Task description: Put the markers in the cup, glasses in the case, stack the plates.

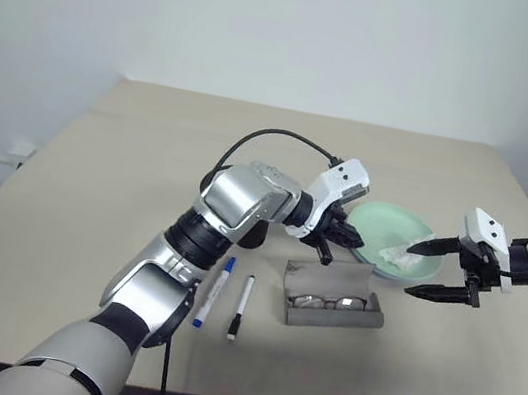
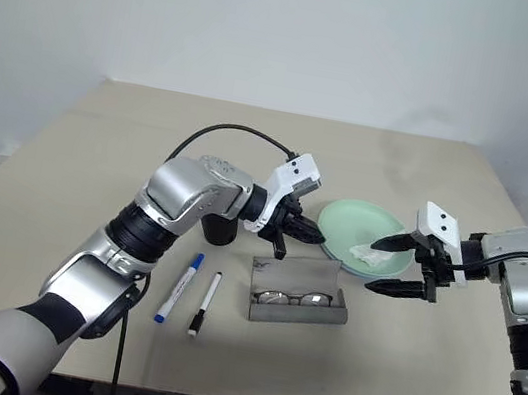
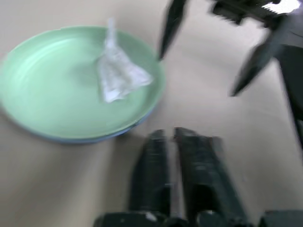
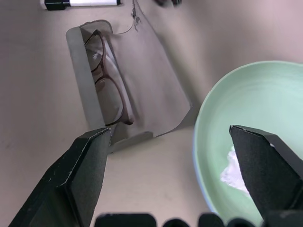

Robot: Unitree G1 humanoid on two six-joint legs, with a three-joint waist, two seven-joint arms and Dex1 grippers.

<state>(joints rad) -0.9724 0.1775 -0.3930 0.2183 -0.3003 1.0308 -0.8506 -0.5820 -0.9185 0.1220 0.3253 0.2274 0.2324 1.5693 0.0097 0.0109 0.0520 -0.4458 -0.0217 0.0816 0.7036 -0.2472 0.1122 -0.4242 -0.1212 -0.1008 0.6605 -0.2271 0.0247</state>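
The mint green plate (image 1: pixel 381 227) lies on the light blue plate (image 3: pixel 90 139), whose rim shows beneath it, and a crumpled white tissue (image 1: pixel 399 251) sits in the green one. The glasses (image 1: pixel 328 301) rest inside the open grey case (image 1: pixel 335 320). Both markers lie on the table left of the case: the blue-capped (image 1: pixel 214 292) and the black-capped (image 1: pixel 240 307). The black cup (image 2: pixel 219 231) stands behind my left forearm. My left gripper (image 1: pixel 335 240) is shut and empty, above the case lid and beside the plates. My right gripper (image 1: pixel 412 270) stands open at the plates' right edge.
A beige table (image 1: pixel 147 168) carries everything, with bare surface at the back and left. A black cable (image 1: pixel 274 136) loops over my left arm. The table's front edge runs just below the markers and the case.
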